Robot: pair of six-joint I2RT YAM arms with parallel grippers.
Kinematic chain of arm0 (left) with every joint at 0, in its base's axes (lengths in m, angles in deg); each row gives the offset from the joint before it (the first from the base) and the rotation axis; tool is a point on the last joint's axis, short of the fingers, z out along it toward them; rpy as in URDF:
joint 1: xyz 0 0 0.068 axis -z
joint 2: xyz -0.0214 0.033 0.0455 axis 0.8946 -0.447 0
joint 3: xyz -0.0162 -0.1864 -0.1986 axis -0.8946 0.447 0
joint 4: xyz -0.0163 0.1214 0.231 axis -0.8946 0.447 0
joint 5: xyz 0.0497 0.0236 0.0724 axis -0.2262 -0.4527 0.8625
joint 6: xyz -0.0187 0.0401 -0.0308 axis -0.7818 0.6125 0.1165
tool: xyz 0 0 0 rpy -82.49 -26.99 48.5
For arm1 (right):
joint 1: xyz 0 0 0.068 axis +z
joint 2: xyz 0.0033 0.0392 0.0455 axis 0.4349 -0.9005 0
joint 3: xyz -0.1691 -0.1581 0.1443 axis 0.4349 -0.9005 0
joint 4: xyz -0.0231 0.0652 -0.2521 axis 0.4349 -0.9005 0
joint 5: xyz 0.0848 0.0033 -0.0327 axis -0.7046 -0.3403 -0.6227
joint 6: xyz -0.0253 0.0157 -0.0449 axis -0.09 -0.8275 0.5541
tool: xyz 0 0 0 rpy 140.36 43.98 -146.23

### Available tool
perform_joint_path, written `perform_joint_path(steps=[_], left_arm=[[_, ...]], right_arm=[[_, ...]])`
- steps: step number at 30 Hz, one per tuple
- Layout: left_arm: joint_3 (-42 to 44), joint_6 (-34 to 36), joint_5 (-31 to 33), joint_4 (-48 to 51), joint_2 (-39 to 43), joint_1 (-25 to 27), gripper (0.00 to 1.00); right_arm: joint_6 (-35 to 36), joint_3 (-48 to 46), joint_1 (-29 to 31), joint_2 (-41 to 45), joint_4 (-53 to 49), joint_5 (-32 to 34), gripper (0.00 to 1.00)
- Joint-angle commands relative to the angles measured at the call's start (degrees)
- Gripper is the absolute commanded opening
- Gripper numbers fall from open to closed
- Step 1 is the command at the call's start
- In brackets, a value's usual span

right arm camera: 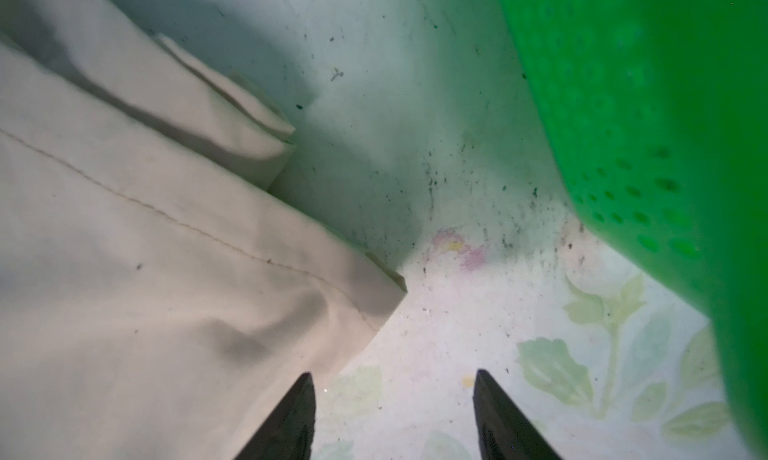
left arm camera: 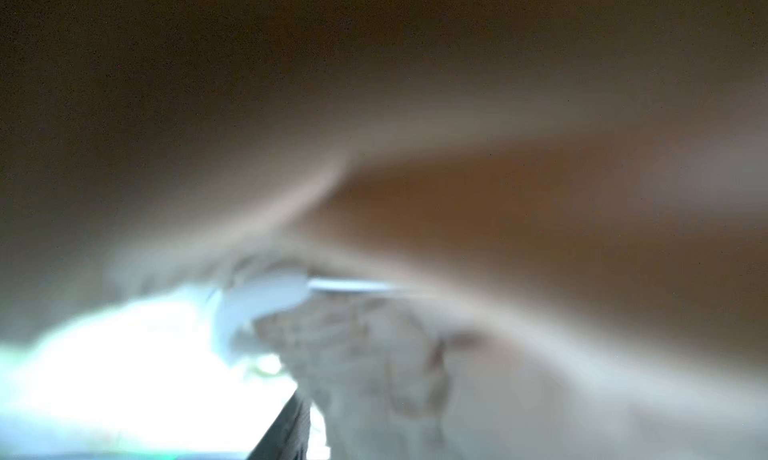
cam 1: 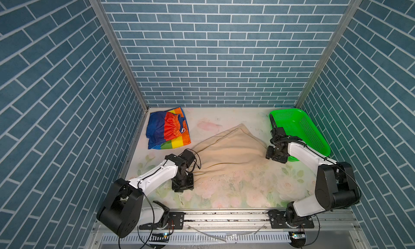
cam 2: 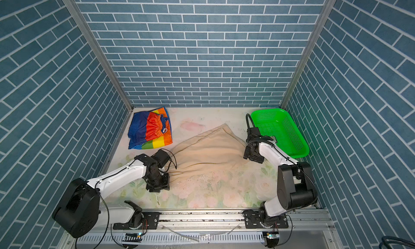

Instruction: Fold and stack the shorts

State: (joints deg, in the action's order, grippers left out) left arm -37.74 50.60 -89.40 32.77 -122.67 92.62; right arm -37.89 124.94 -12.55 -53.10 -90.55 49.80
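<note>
The beige shorts [cam 1: 226, 151] lie spread and rumpled in the middle of the flowered table [cam 1: 247, 191], while the rainbow shorts [cam 1: 167, 129] lie folded at the far left corner, apart from them. The right gripper [right arm camera: 395, 395] stands at the beige pair's right edge, just beside the green basket [cam 1: 314, 133], with its jaws parted, nothing held and one fingertip [right arm camera: 291, 420] at the hem. The left gripper [cam 1: 183, 186] is down at the beige pair's near left edge; its wrist view is blurred and filled with cloth, so its grip cannot be told.
</note>
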Motion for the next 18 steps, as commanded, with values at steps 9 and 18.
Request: perform_joint_path(steps=[9,18], left_arm=[[-23.9,7.9,18.6,18.3,3.3,-2.5,0.74],[-10.3,6.7,1.1,-1.9,3.3,-15.3,0.88]], right_arm=[[14.7,37.2,6.4,-19.0,-0.6,-5.1,0.61],[19.3,57.7,6.6,-40.7,-1.9,-17.6,0.62]])
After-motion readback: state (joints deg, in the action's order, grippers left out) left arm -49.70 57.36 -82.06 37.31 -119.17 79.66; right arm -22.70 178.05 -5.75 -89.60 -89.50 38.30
